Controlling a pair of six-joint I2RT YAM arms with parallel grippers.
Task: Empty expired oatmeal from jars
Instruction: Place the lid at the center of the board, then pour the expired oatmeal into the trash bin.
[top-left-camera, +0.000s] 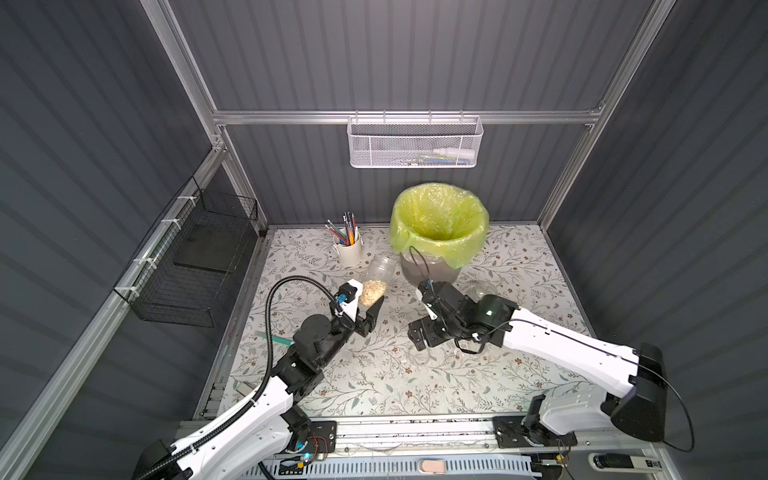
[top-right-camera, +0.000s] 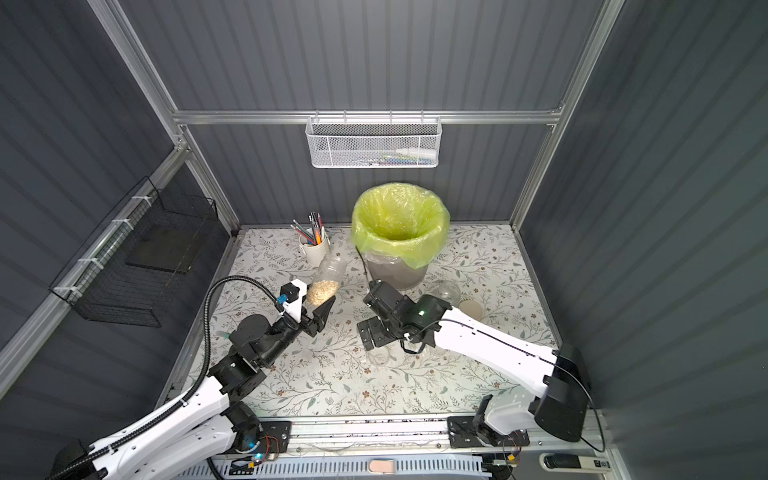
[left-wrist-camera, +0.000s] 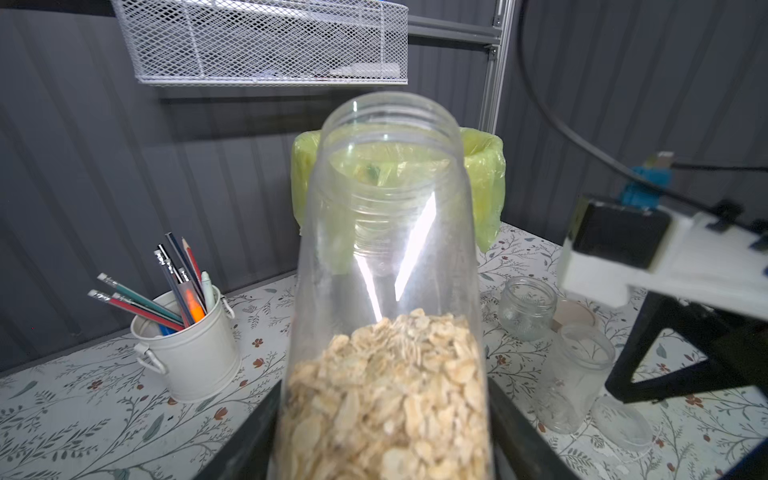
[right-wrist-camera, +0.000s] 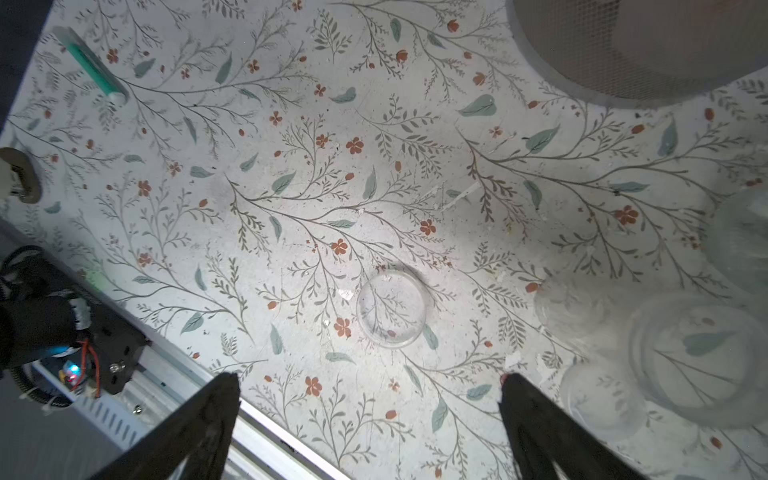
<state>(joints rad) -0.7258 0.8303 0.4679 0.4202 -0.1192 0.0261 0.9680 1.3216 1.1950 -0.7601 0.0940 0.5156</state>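
My left gripper (top-left-camera: 368, 302) is shut on a tall clear jar (top-left-camera: 377, 275), lifted off the table and tipped with its open mouth toward the bin (top-left-camera: 430, 272). The oatmeal (left-wrist-camera: 386, 390), pale tan flakes, lies heaped in the jar's lower end between the black fingers (left-wrist-camera: 253, 440). My right gripper (right-wrist-camera: 370, 380) hangs open over the table with nothing between its fingers; a clear round lid (right-wrist-camera: 391, 307) lies below it. In the left wrist view a squat glass jar (left-wrist-camera: 527, 307) stands beside a beige lid (left-wrist-camera: 575, 316), with another clear jar (left-wrist-camera: 582, 374) nearer; both look empty.
The grey bin carries a yellow-green bag (top-left-camera: 438, 216) at the back middle. A white mug of pencils (top-left-camera: 349, 249) stands left of it. A green pen (right-wrist-camera: 93, 66) lies near the left table edge. A white mesh basket (top-left-camera: 415, 143) hangs on the back wall, a black wire basket (top-left-camera: 191, 266) on the left.
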